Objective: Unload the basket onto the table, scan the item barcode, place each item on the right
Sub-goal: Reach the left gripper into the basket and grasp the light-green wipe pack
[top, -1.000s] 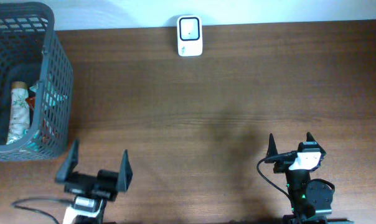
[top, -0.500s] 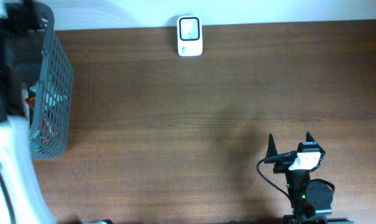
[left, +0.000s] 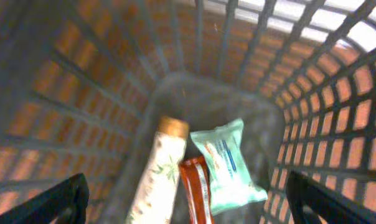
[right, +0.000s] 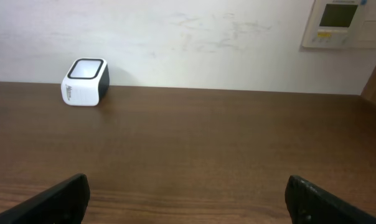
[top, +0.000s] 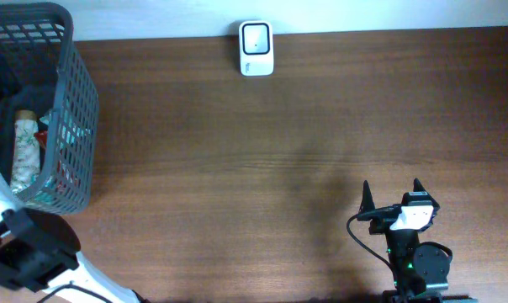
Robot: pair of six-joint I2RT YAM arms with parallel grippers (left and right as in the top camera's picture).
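Observation:
A dark grey mesh basket (top: 79, 101) stands at the table's left edge. In the left wrist view I look down into the basket (left: 82, 93) at a cream floral tube with a gold cap (left: 160, 168), a red packet (left: 197, 186) and a mint-green wipes pack (left: 228, 165). No barcode can be made out. My left gripper (left: 188, 200) hangs open above them, holding nothing. The white and black scanner (top: 256, 48) sits at the table's far edge, also seen in the right wrist view as the scanner (right: 86, 81). My right gripper (top: 394, 199) rests open at the front right.
The left arm's links (top: 31, 252) cross the front left corner in the overhead view. A white wall with a control panel (right: 340, 22) rises behind the table. Brown wooden tabletop (top: 262, 160) spreads between basket, scanner and right arm.
The left arm lifted from its rest at the front left and swung over the basket, blurred half a second ago. The right arm has not moved.

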